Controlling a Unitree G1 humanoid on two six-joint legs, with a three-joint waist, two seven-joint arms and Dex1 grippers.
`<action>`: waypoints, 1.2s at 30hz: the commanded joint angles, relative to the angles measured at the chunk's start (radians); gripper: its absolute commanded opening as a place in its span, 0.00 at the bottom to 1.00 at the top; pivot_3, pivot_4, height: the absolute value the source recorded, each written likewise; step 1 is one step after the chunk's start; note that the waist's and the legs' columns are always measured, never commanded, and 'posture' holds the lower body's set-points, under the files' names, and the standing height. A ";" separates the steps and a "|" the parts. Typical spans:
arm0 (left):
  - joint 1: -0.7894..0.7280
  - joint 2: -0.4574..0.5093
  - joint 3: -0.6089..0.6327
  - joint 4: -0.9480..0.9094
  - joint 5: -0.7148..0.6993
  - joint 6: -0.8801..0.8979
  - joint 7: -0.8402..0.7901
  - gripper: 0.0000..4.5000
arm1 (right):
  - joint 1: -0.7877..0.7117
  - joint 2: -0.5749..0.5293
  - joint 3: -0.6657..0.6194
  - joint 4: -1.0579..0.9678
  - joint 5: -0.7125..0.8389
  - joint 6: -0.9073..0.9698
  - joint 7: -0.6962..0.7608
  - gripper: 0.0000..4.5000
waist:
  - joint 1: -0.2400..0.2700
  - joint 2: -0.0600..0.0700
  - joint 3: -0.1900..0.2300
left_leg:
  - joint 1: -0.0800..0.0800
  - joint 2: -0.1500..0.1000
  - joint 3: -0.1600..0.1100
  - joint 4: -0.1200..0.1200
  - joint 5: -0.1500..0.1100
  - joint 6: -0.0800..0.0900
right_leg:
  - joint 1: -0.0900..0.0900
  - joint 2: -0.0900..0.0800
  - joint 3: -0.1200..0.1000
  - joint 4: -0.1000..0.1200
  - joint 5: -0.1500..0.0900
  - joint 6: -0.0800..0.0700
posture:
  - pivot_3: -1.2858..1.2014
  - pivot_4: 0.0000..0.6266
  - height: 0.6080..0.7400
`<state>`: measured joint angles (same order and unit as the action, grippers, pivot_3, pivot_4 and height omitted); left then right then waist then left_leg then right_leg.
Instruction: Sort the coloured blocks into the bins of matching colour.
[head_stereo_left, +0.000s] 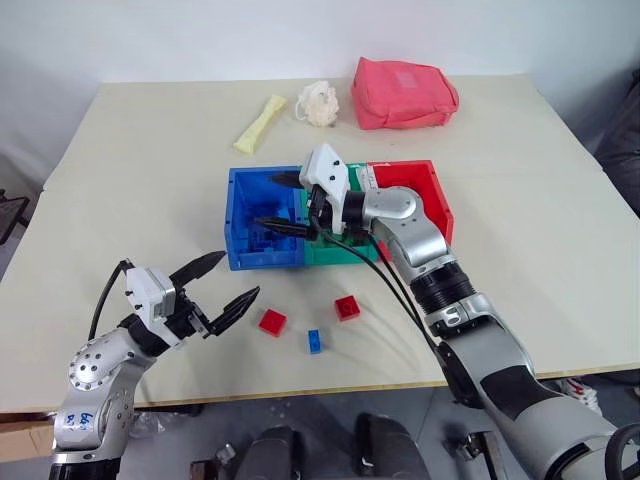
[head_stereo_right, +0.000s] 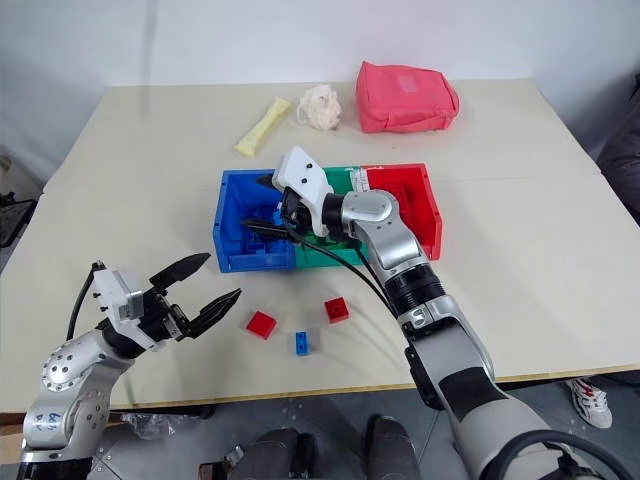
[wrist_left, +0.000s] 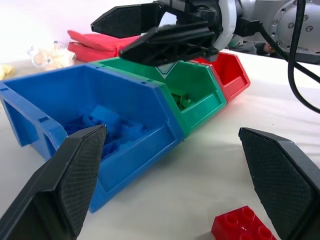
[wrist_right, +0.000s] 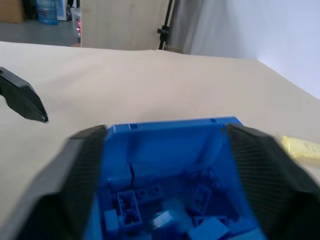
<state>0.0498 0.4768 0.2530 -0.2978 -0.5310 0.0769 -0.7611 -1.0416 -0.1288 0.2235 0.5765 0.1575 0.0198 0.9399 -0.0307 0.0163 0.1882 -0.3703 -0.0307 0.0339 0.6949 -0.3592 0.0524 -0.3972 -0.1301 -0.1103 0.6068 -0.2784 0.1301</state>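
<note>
Over the blue bin (head_stereo_left: 265, 232): right gripper (head_stereo_left: 285, 203), fingers spread wide, nothing between them, blue bricks piled inside below. Joined beside the blue bin: green bin (wrist_left: 192, 87), then red bin (head_stereo_left: 420, 190). On the bench (head_stereo_left: 130, 200), just in front of the blue bin: two red blocks (head_stereo_left: 272, 321) (head_stereo_left: 347, 307) and one blue block (head_stereo_left: 314, 341), all unsorted. Near those blocks, close to the blue bin: left gripper (head_stereo_left: 222, 286), wide open, empty. Risks, judged: nudging a small block off the bench's near edge on approach; arms clashing close to the blue bin; dropping red into green next door.
</note>
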 joint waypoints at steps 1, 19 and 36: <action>0.000 0.014 0.021 -0.025 -0.012 -0.019 -0.014 1.00 | 0.022 -0.013 -0.036 -0.107 0.031 -0.003 0.017 0.99 | 0.000 0.000 0.000 | 0.000 0.000 0.000 0.000 0.000 0.000 | 0.000 0.000 0.000 0.000 0.000 0.000 | 0.52 0.24 1.00; -0.101 0.198 -0.085 0.198 0.015 -0.102 -0.439 1.00 | 0.623 -0.580 -0.186 -0.761 0.245 0.250 0.312 0.99 | 0.009 0.000 0.000 | 0.000 0.001 0.003 -0.001 0.000 0.000 | 0.001 -0.001 0.000 -0.006 0.000 0.000 | 0.52 0.24 1.00; -0.113 0.267 -0.078 0.368 0.034 -0.160 -0.611 1.00 | 0.973 -0.789 -0.445 -0.803 0.297 0.220 0.337 0.99 | 0.035 0.000 0.000 | 0.000 0.005 0.004 -0.001 0.000 0.000 | 0.004 -0.003 0.001 -0.012 0.000 0.000 | 0.52 0.24 1.00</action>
<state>-0.0835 0.7266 0.1447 0.0803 -0.4850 -0.0722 -1.3643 -0.0723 -0.9016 -0.1786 -0.2001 0.4236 0.2434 1.2736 0.0039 0.0165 0.1885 -0.3702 -0.0257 0.0374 0.6941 -0.3594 0.0522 -0.3928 -0.1336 -0.1091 0.5943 -0.2783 0.1303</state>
